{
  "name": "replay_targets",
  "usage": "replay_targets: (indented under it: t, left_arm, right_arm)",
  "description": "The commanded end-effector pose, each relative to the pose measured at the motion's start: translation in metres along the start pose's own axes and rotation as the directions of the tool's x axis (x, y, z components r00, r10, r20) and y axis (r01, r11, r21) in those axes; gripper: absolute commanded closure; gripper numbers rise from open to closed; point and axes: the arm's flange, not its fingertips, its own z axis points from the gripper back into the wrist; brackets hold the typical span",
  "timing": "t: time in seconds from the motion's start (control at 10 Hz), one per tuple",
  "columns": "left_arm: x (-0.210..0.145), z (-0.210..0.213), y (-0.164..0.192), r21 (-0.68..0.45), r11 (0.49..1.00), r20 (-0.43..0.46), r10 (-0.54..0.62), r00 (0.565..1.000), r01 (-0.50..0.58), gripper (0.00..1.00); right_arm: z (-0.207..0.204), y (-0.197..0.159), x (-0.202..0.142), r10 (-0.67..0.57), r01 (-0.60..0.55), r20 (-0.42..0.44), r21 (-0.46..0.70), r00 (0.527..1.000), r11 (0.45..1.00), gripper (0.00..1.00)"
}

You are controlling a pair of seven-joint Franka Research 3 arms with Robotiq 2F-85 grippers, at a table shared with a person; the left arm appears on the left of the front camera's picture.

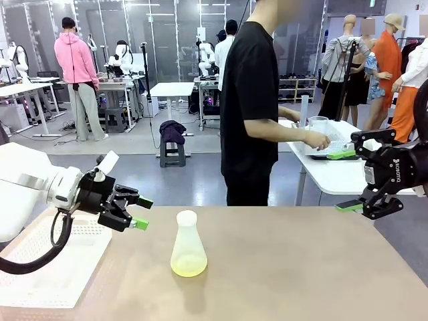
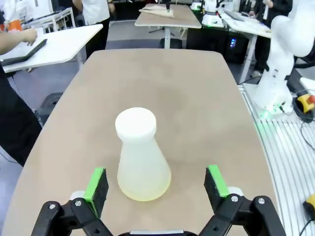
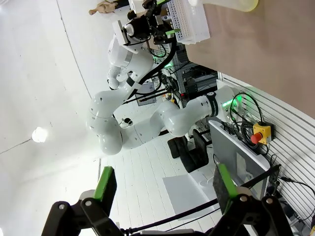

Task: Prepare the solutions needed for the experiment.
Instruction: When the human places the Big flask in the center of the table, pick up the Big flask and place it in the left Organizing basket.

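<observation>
A frosted white conical flask (image 1: 188,244) stands upright near the middle of the tan table (image 1: 287,267). In its base lies a shallow pale yellow-green layer, the solutions (image 1: 188,266). My left gripper (image 1: 142,212) hovers open just left of the flask, above the table. In the left wrist view the flask (image 2: 140,157) and its solutions (image 2: 142,189) sit just ahead of the open left gripper (image 2: 155,171), between the lines of its green pads (image 2: 97,187). My right gripper (image 1: 345,180) hangs open at the far right, well clear of the flask. The right wrist view, past the open right gripper (image 3: 165,188), catches the flask's base (image 3: 229,5).
A white perforated rack (image 1: 47,261) lies on the table's left end under my left arm. A person in a black shirt (image 1: 249,114) stands beyond the far edge, hands at a tray (image 1: 328,144) on a white side table (image 1: 334,175).
</observation>
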Motion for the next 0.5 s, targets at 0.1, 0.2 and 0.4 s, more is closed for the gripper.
replay_targets:
  t: [0.1,0.2,0.4]
  left_arm:
    - [-0.0016,-0.0014,0.0084,0.17,0.976,-0.036,0.145,0.989,-0.137,0.0]
    - [-0.0025,-0.0018,0.0011,0.011,1.0,0.0,-0.009,1.0,0.009,0.0]
    - [-0.0025,-0.0018,0.0011,0.011,1.0,0.0,-0.009,1.0,0.009,0.0]
  right_arm:
    - [-0.0001,0.0016,-0.0005,0.003,-0.003,-0.001,0.018,1.0,1.0,0.0]
    - [-0.0001,0.0016,-0.0005,0.003,-0.003,-0.001,0.018,1.0,1.0,0.0]
    - [-0.0001,0.0016,-0.0005,0.003,-0.003,-0.001,0.018,1.0,1.0,0.0]
